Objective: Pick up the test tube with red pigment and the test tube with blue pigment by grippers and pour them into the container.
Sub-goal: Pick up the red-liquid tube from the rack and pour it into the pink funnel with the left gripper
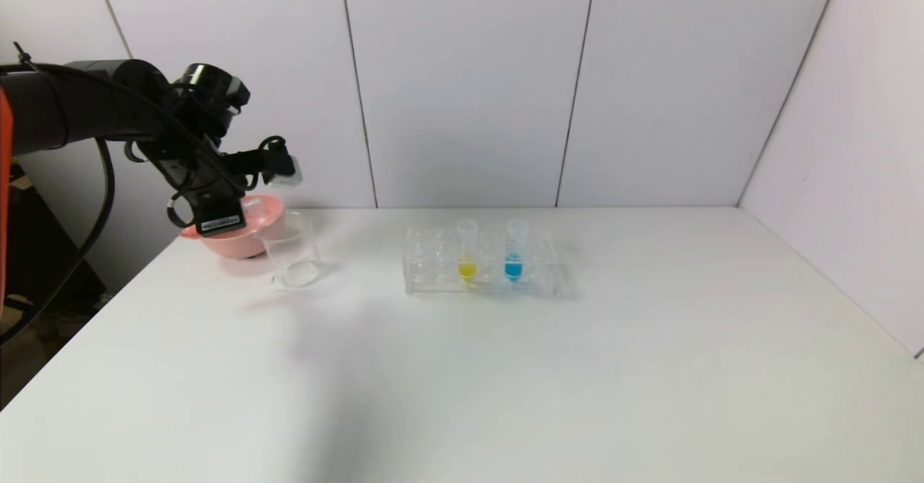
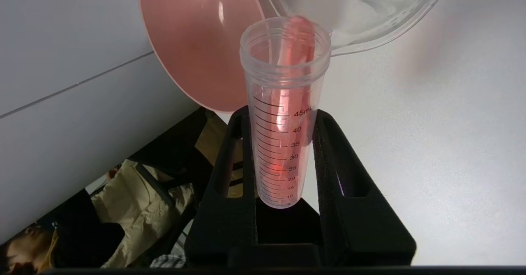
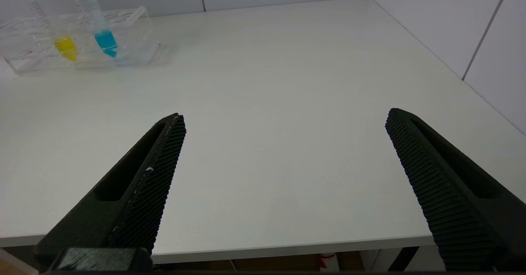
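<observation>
Gripping red tube [image 2: 283,114], left tool [image 2: 283,164] seemingly tipped at container [image 2: 370,24]; right tool [image 3: 285,143] wide

The clear plastic tube rack [image 1: 480,263] stands on the white table [image 1: 505,382], toward its rear middle. In the rack, the slender clear test tube with blue pigment [image 1: 514,250] stands upright to the right of the slender clear tube of yellow liquid [image 1: 467,250], one slot between them. Well to the left of the rack stands the small clear cylindrical container [image 1: 292,250], and the pink round bowl [image 1: 242,234] sits just left of and behind that, near the table's edge. The black two-fingered left gripper [image 2: 283,151], farther left than the rack, hangs above the bowl, with the graduated clear test tube with red pigment [image 2: 283,114] between its fingers, mouth beside the container's rim.
</observation>
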`<control>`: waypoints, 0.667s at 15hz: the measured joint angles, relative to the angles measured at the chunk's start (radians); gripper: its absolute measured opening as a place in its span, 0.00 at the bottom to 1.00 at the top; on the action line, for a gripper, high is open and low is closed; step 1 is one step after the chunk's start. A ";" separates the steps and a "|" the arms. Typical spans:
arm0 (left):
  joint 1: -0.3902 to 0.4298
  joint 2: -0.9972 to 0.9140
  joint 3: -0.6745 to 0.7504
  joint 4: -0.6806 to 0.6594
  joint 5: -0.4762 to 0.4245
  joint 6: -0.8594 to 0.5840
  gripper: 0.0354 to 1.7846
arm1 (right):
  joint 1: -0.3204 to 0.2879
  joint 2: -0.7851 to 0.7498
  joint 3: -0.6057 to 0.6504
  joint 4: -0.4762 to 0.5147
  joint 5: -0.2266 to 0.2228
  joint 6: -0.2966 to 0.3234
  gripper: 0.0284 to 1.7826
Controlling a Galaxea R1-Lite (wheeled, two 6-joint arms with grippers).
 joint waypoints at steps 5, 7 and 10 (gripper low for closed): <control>-0.012 0.003 0.000 -0.004 0.079 0.013 0.23 | 0.000 0.000 0.000 0.000 0.000 0.000 1.00; -0.017 0.006 0.000 -0.009 0.111 0.014 0.23 | 0.000 0.000 0.000 0.000 0.000 0.000 1.00; -0.025 0.009 0.000 -0.004 0.121 0.015 0.23 | 0.000 0.000 0.000 0.000 0.000 0.000 1.00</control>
